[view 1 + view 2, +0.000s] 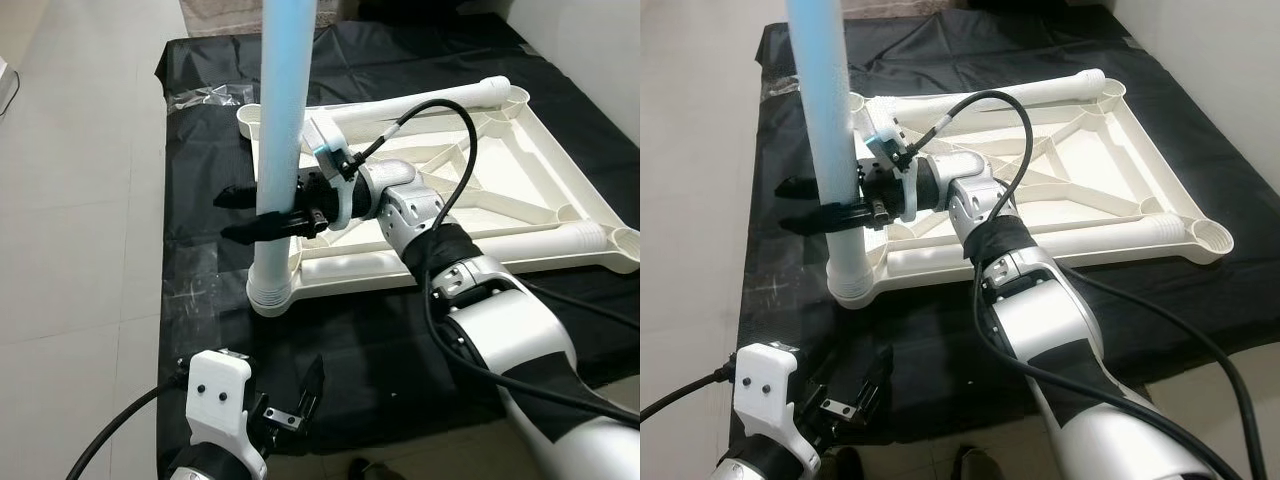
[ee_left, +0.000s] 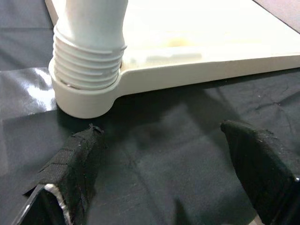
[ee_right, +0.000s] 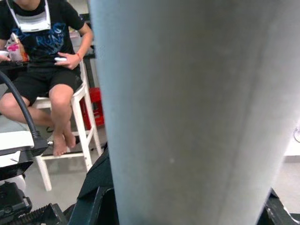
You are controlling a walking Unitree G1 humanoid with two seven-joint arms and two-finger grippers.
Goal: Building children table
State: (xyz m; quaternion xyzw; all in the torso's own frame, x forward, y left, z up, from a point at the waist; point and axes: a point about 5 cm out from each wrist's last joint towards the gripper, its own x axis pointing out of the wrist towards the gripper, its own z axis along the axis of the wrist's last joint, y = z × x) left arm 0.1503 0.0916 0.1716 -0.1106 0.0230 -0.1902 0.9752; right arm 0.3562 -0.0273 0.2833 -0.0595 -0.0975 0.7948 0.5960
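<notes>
left gripper (image 1: 290, 405) spread, low | right gripper (image 1: 245, 215) clamps upright leg (image 1: 283, 110)

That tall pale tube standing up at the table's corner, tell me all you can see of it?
The tube is a table leg, smooth plastic, pale blue above and white lower down, ending in a ribbed threaded base. It stands upright in the near-left corner socket of the upturned white tabletop, which lies on a black sheet. The right gripper has its jaws closed around it low down. Its top is cut off.
</notes>
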